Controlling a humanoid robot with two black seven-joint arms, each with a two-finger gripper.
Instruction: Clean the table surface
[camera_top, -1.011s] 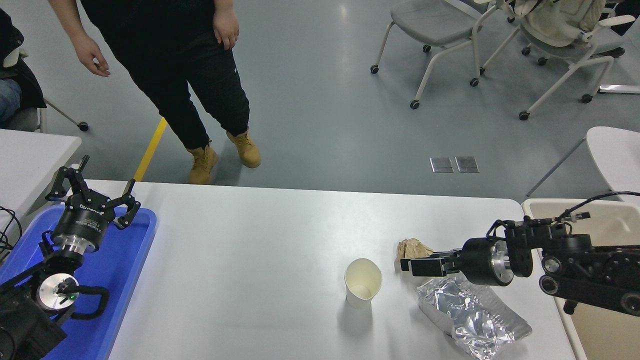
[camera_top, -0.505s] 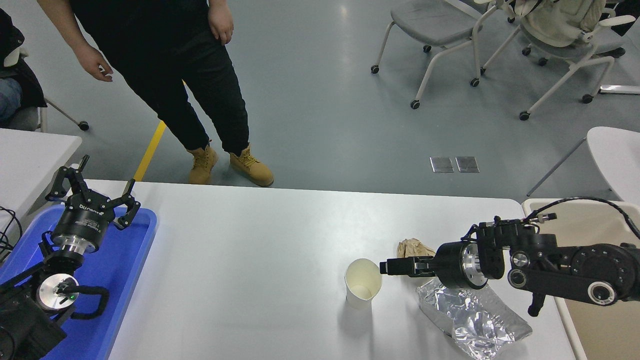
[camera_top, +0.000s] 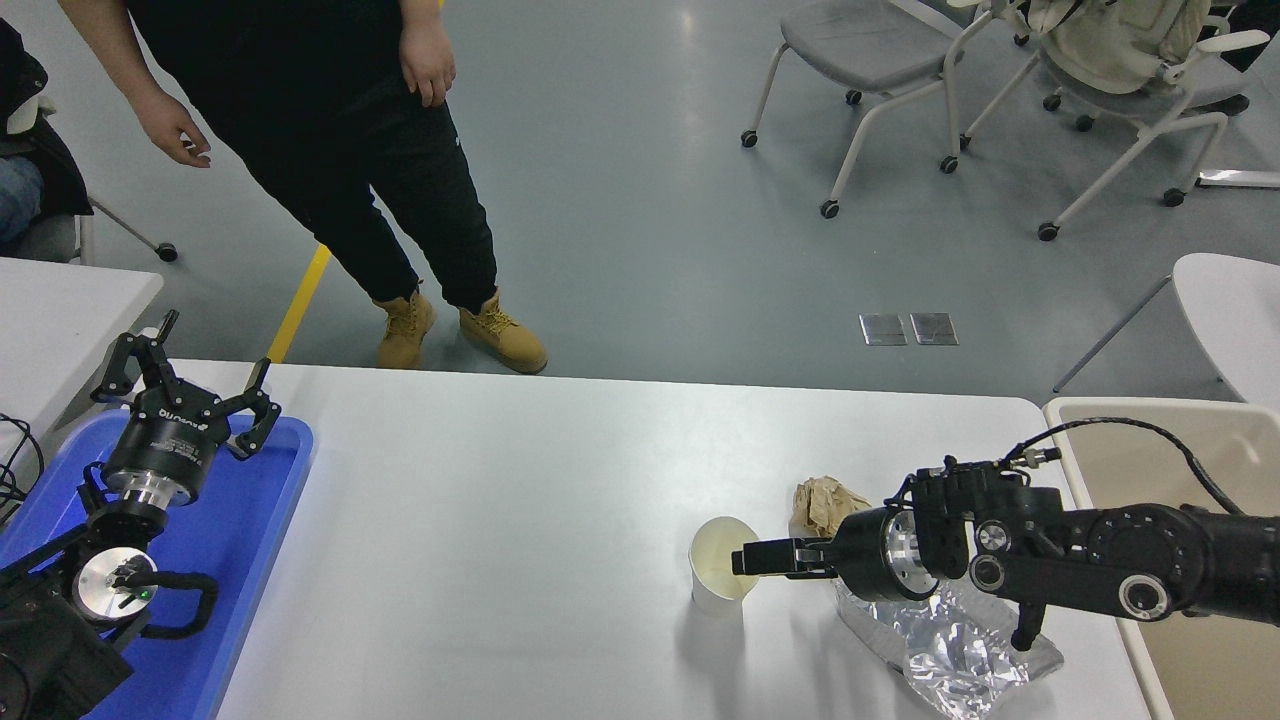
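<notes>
1. The right gripper (camera_top: 742, 560) reaches over the rim of a paper cup (camera_top: 724, 577); whether its fingers pinch the cup wall cannot be told.
2. Nothing looks cleared yet: behind the gripper lie crumpled brown paper (camera_top: 826, 503) and a foil bag (camera_top: 945, 640) on the table surface (camera_top: 500, 520).
3. The beige bin (camera_top: 1160, 440) waits behind the arm, past the table's edge.
4. Ahead of the gripper the table lies open toward the parked left gripper (camera_top: 185, 400), spread above a blue tray (camera_top: 240, 560).
</notes>
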